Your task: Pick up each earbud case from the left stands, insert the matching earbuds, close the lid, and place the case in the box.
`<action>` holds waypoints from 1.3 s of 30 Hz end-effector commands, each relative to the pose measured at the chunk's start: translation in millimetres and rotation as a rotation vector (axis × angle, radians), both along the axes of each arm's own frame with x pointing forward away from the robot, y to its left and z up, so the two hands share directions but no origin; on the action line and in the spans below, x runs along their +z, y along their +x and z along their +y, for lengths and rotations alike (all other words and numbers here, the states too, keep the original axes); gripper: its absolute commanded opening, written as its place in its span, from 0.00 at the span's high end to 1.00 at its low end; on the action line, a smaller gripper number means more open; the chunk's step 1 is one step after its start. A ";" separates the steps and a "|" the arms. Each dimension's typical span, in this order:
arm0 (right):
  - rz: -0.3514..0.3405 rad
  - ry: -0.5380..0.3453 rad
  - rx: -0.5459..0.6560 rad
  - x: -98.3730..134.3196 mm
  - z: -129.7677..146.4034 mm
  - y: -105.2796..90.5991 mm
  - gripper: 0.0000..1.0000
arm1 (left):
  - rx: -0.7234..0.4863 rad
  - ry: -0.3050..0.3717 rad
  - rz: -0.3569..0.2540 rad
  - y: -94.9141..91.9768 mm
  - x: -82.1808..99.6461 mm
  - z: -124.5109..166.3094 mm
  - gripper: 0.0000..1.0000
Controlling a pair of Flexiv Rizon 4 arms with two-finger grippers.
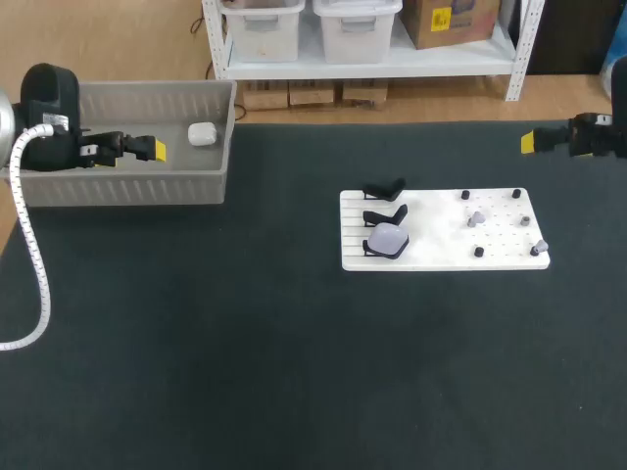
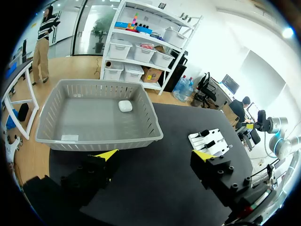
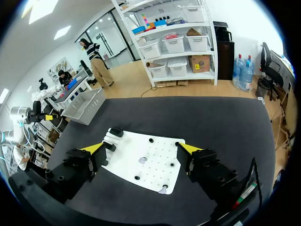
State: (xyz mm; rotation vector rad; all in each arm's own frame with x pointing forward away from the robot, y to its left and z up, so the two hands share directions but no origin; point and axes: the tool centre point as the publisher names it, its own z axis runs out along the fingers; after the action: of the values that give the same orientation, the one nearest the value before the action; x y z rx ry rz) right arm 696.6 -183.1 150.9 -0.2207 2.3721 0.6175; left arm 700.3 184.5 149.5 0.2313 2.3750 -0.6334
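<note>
My left gripper [image 2: 155,155] hangs wide open and empty over the grey slatted plastic basket [image 1: 137,186], which holds one white earbud case [image 1: 201,134]. My right gripper [image 3: 141,148] is equally wide and empty.

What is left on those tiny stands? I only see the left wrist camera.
Observer: One pale earbud case sits on the nearest of three black stands; the other two are bare.
Operator: Where is my other arm?
Observer: The right gripper hangs open near the table's far right corner, holding nothing.
Operator: Any earbuds?
Observer: Small grey pieces, maybe earbuds, stand on the white board's right half.
</note>
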 end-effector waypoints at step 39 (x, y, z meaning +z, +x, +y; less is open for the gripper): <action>-0.001 0.003 0.003 -1.0 -0.6 0.9 0.00 | -0.860 -0.156 -0.437 -11.5 35.4 -47.5 0.00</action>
State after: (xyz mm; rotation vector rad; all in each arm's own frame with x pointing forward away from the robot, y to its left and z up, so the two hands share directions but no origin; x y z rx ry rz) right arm 696.7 -183.1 150.9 -0.2208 2.3722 0.6175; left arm 690.9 135.0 185.8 0.8144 2.1191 -0.6986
